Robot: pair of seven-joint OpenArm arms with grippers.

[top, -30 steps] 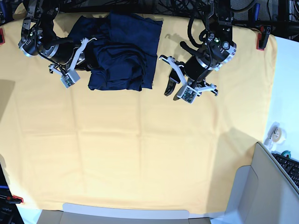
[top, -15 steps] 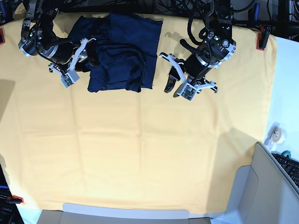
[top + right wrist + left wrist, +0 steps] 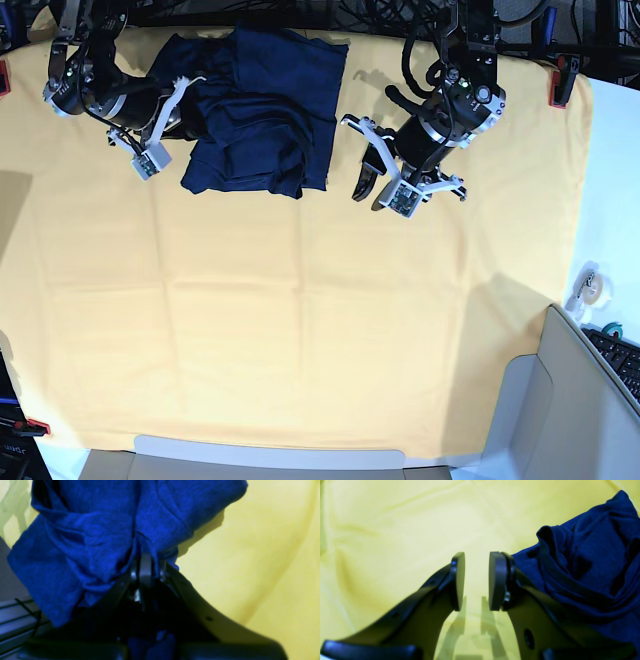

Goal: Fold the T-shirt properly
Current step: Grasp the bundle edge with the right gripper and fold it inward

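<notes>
A: In the left wrist view, the left end effector [image 3: 476, 581] shows a narrow gap between its pads and holds nothing. It hangs over the yellow cloth [image 3: 395, 530]. The T-shirt [image 3: 590, 562] lies bunched at the right of the frame, just beside one finger.

B: In the right wrist view, the right end effector [image 3: 146, 567] is closed on a fold of the T-shirt [image 3: 87, 542]. The fabric gathers around the pads and hangs in soft folds, so it seems thin, light and limp.

A: In the base view, the T-shirt [image 3: 265, 110] lies at the upper left on the tabletop, partly folded. The right end effector [image 3: 185, 118] is at its left edge, and the left end effector [image 3: 368, 168] is near its right edge.

B: The shirt will probably sag and slide on itself. A hem or a corner looks like the best place to hold.
</notes>
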